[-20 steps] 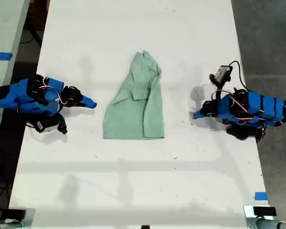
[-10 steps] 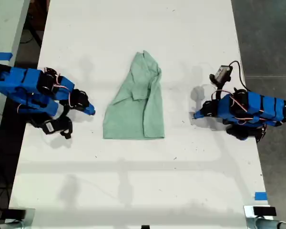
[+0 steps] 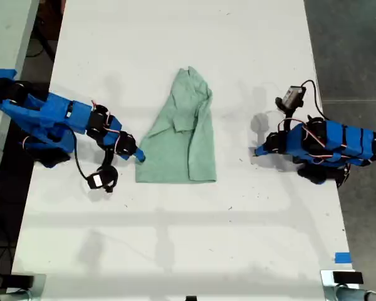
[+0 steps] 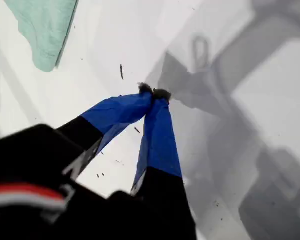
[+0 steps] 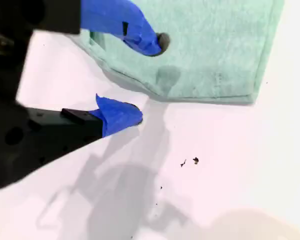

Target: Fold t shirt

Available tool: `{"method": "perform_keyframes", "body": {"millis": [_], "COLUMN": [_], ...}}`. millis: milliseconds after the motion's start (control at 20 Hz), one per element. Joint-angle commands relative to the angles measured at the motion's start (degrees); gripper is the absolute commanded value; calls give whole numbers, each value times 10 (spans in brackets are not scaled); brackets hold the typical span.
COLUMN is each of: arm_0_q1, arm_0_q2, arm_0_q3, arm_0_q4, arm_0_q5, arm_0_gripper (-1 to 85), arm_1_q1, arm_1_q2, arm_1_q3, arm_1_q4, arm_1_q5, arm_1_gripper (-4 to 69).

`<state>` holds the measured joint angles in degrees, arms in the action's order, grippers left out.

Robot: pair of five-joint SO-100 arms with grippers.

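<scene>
The pale mint-green t shirt [image 3: 182,141] lies folded lengthwise in the middle of the white table, narrow at the far end and wide at the near hem. My second gripper [image 3: 138,155] is at the hem's corner on the exterior view's left. It is open [image 5: 149,80], with one fingertip [image 5: 157,44] over the cloth [image 5: 215,50] and the other [image 5: 122,116] on the bare table beside the edge. My first gripper [image 3: 257,151] rests shut [image 4: 153,93] on the table at the exterior view's right, a hand's width from the shirt [image 4: 45,25].
The white table [image 3: 175,238] runs the full depth of the exterior view, with dark floor past its right edge. A small grey module on a cable [image 3: 292,96] sits behind the first arm. Blue tape [image 3: 343,257] marks the near right edge. Another table [image 3: 3,37] stands at the left.
The second arm has stretched out across the table toward the shirt, bringing its gripper to the hem's corner. The first arm and the shirt have stayed put.
</scene>
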<state>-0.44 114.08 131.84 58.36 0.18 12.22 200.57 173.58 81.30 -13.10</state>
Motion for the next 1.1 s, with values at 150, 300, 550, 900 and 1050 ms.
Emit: {"method": "perform_keyframes", "body": {"millis": [150, 300, 550, 900, 1050], "arm_0_q1": [1, 6, 9, 25, 15], "arm_0_q2": [-259, -303, -301, -377, -405], "arm_0_q3": [-181, -237, -358, -722, -779], "arm_0_q4": [11, 55, 163, 326, 301], "arm_0_q5": [30, 4, 9, 58, 84], "arm_0_gripper": [1, 0, 0, 0, 0], "arm_1_q1": [-4, -4, -4, -4, -4], "arm_1_q2": [6, 6, 6, 6, 6], "arm_1_q3": [14, 14, 14, 14, 14], "arm_1_q4": [1, 1, 1, 1, 1], "arm_1_q5": [3, 3, 2, 1, 1], "arm_1_gripper": [2, 2, 2, 2, 2]}}
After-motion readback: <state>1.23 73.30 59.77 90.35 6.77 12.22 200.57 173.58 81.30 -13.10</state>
